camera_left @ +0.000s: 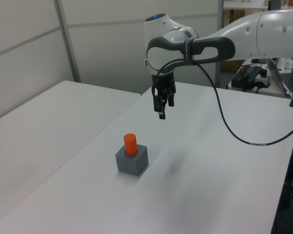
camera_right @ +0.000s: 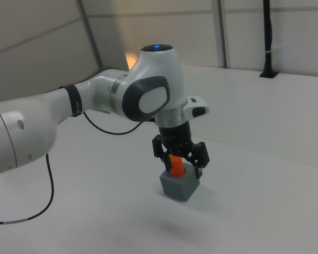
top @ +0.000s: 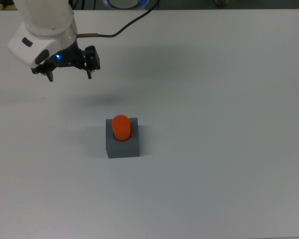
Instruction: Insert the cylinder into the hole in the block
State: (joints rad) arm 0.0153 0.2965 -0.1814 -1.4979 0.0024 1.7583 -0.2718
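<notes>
In the top view, the cylinder (top: 121,127) is seen standing upright in the block (top: 122,139), its lower end sunk in the round hole and its orange top left proud of the grey face. The gripper (top: 70,75) is held well apart from both, toward the top view's upper left, with its jaws spread wide and nothing between them. The task is judged complete from this; what remains is judged to be a clean retreat, best made upward and away so the block is not brushed.

In the left view, the gripper (camera_left: 161,110) is seen raised well above the table (camera_left: 205,170), behind and above the block (camera_left: 132,160). The cylinder (camera_left: 131,144) is shown seated straight, not leaning. No contact with the arm is visible, so any further motion is best kept at this height or higher.

In the right view, the gripper (camera_right: 179,160) is seen in front of the cylinder (camera_right: 175,165), partly hiding it; the overlap is judged to be one of line of sight only. The block (camera_right: 179,186) sits flat on the table.
</notes>
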